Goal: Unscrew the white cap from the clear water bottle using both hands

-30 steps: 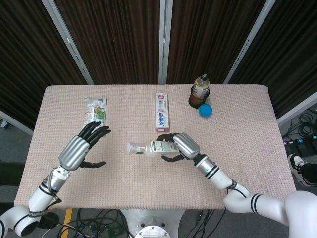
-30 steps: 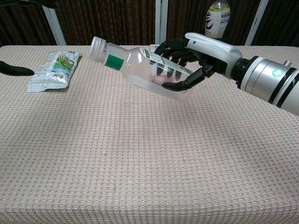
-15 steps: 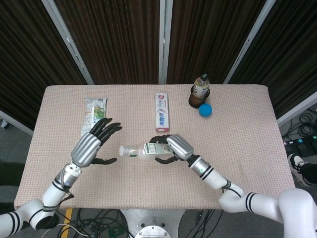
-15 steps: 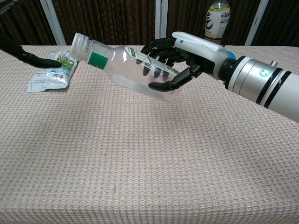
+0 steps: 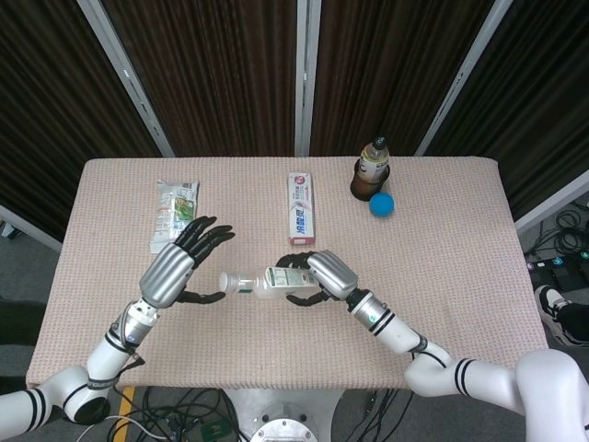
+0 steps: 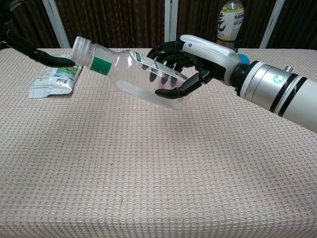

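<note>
The right hand (image 5: pixel 324 276) holds the bottle (image 6: pixel 132 74) tilted above the table (image 5: pixel 442 239), while the cap (image 6: pixel 80 49) is not yet gripped: the left hand (image 5: pixel 175 269), fingers spread wide, sits just beside it, so unscrewing remains.

Clear bottle (image 6: pixel 133 69) with green label band (white cap (image 6: pixel 80 48)), pink woven tablecloth (image 6: pixel 148 173), blue ball (image 5: pixel 382 204)

**My arms and hands**

My right hand (image 6: pixel 185 62) had a smooth silver-white back and black fingers (image 6: pixel 171 91). Behind it my forearm was a silver cylinder ringed with black bands, a small green light glowing on it. My left hand (image 5: pixel 175 267) matched: ribbed silver back, black fingers, white arm with black rings.
</note>
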You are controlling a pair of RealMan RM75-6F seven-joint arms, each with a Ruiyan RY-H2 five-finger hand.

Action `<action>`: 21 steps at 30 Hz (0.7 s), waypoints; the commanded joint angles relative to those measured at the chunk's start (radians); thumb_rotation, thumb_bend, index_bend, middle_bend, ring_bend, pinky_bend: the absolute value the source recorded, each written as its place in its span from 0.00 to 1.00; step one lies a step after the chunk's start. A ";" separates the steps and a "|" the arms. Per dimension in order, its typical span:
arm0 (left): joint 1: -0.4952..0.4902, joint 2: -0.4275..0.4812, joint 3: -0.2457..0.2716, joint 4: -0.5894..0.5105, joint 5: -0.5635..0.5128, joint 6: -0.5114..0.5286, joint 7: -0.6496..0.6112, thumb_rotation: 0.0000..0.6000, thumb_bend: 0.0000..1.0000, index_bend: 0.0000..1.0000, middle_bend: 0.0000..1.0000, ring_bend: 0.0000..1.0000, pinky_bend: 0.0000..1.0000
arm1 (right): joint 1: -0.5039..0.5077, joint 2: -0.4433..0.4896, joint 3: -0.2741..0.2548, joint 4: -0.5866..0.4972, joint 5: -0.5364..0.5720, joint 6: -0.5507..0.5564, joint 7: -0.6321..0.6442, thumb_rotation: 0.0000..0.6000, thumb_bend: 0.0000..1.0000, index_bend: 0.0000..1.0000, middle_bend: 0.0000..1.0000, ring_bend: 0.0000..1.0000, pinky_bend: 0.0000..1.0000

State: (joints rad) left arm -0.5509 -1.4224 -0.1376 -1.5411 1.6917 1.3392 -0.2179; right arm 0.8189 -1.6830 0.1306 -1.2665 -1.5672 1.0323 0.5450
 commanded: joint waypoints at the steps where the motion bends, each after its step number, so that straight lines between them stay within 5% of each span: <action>1: -0.003 0.001 0.002 -0.005 -0.002 0.002 -0.013 1.00 0.00 0.13 0.11 0.00 0.02 | 0.003 -0.004 -0.002 0.002 0.002 -0.005 0.000 1.00 0.65 0.69 0.59 0.46 0.47; 21: -0.001 0.033 0.022 -0.031 -0.004 0.032 -0.015 1.00 0.00 0.13 0.11 0.00 0.02 | -0.001 0.011 -0.001 -0.013 0.002 0.031 -0.003 1.00 0.66 0.70 0.60 0.46 0.47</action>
State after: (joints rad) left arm -0.5522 -1.3886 -0.1163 -1.5728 1.6879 1.3715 -0.2329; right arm 0.8202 -1.6740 0.1298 -1.2778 -1.5646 1.0616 0.5420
